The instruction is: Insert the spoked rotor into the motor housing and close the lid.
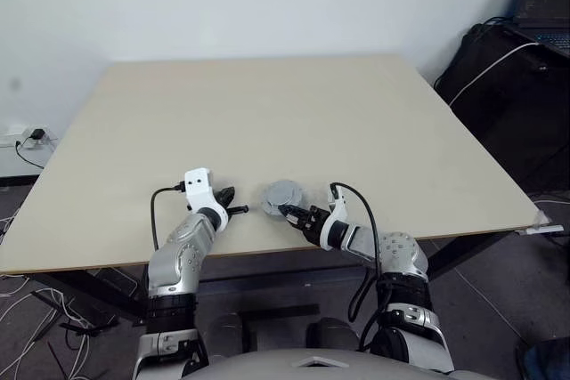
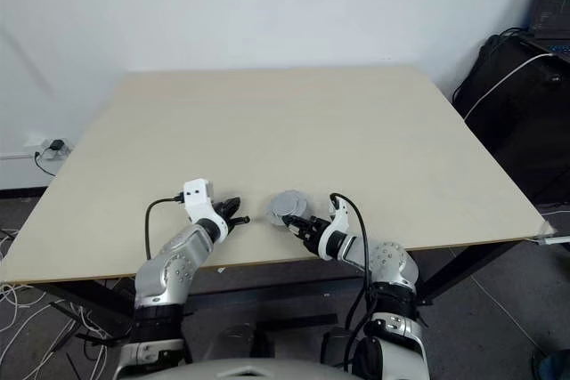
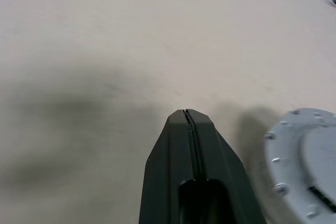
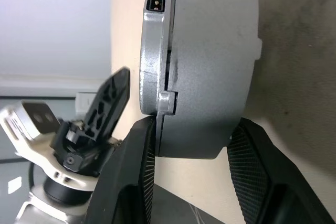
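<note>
Right gripper (image 4: 191, 145) clamps the grey assembly, lid (image 4: 210, 51) on motor housing (image 4: 153, 56), by its two flat faces, near the table's (image 1: 285, 113) front edge. Left gripper (image 3: 188, 119), fingers pressed together and empty, sits just beside that assembly, apart from it.

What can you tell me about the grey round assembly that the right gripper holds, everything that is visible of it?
The grey round assembly is a light-grey disc that looks like metal, in two stacked parts with a seam round the edge, small lugs, rim screws and a little socket on its side. It is held just off the table near the front edge, with the lid on. The right gripper clamps its edge between both black fingers. The left gripper, shut, stands beside it, apart.
</note>
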Controlling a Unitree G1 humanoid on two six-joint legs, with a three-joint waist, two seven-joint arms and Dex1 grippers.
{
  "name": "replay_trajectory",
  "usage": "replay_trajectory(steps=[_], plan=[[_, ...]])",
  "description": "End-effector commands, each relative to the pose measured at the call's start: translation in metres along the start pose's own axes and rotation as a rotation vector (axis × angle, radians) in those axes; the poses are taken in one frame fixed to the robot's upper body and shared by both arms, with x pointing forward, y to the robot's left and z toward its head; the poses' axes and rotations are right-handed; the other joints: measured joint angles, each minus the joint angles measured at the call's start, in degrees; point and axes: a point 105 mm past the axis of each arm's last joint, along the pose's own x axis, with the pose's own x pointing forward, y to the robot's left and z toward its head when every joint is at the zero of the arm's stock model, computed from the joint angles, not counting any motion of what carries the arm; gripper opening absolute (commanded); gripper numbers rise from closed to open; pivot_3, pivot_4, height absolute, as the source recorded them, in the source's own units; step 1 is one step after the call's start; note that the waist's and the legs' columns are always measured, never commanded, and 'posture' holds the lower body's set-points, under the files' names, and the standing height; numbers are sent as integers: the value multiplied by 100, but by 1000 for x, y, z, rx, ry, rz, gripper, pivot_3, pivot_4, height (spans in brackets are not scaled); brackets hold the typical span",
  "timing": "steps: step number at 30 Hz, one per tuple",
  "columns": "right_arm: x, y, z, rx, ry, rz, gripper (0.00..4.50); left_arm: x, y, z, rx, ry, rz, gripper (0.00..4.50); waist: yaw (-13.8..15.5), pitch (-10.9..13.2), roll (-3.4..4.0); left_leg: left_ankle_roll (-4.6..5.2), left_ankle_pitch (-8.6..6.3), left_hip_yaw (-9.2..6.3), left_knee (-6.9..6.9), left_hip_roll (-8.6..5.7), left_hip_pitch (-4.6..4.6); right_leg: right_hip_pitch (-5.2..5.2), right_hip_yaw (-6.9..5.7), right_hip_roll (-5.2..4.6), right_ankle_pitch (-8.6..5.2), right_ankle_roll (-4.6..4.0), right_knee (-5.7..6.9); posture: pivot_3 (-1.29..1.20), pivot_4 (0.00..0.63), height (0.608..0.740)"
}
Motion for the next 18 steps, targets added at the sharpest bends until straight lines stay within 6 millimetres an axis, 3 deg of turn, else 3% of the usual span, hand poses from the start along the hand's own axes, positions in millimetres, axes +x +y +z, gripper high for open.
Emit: replay_trajectory(steps=[1,3,8,18], plan=[[-1,24,14,-12,-60,142,1651,-9,-9,20,-24,-125,-24,0,3,1,-1,0,0,-1,2,1,0,1,-1,0,0,1,0,0,0,740],[-2,28,16,-6,-69,182,1651,-14,-12,19,-40,-143,-56,0,1,1,-1,0,0,-1,5,2,1,2,-1,0,1,3,2,0,0,740],[-9,49,21,-25,-77,316,1651,-33,-33,10,-295,-161,-263,0,-16,2,0,-1,0,-1,6,6,1,0,-1,1,2,3,2,0,0,740],[-15,73,27,-91,-58,389,1651,-68,-55,14,-895,-223,-518,3167,-44,5,-1,-1,0,-2,11,7,1,3,0,1,1,3,4,0,0,740]])
